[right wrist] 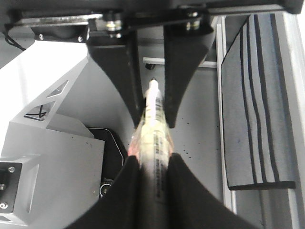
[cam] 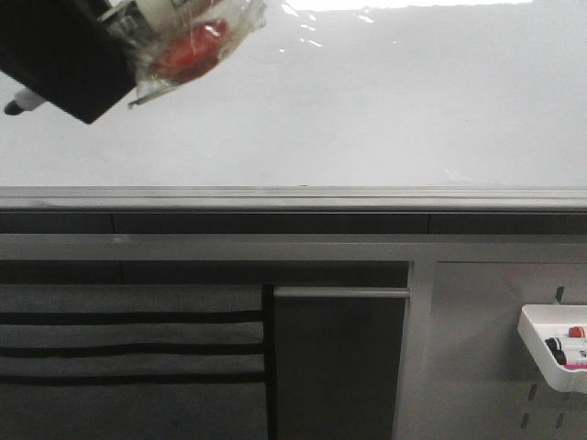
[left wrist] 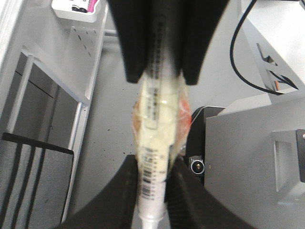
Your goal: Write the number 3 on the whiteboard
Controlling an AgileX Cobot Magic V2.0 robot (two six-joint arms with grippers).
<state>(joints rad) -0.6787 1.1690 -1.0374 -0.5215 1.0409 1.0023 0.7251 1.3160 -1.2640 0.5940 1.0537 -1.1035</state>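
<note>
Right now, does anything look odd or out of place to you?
The marker in the left gripper is bundled in crinkled clear tape with something red, which looks improvised. The right gripper clamps the same taped marker. The whiteboard shows no number 3 where visible. The white tray of markers hangs slightly tilted.

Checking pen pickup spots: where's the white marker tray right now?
Front view: the white tray hangs on the grey pegboard panel at the lower right, below the whiteboard rail.
</note>
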